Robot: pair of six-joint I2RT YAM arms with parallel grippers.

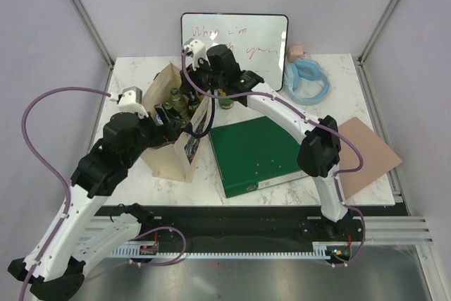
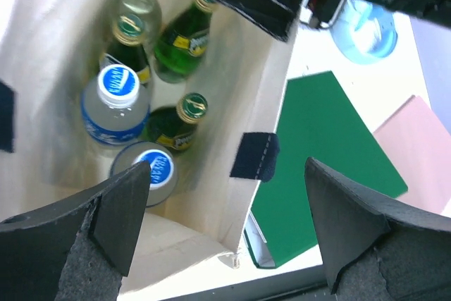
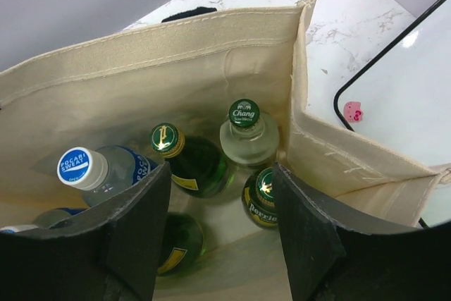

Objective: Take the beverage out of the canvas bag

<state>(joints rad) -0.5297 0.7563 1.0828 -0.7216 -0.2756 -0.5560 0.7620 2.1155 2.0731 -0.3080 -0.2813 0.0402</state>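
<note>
So the canvas bag stands upright left of centre on the worktop, green binder just beside its right wall, tight there. Inside: green glass bottles, a clear Chang bottle, blue-capped Pocari Sweat bottles. The right end effector hangs spread over them, grasping nothing; the left end effector straddles the rim, spread, empty too.
</note>
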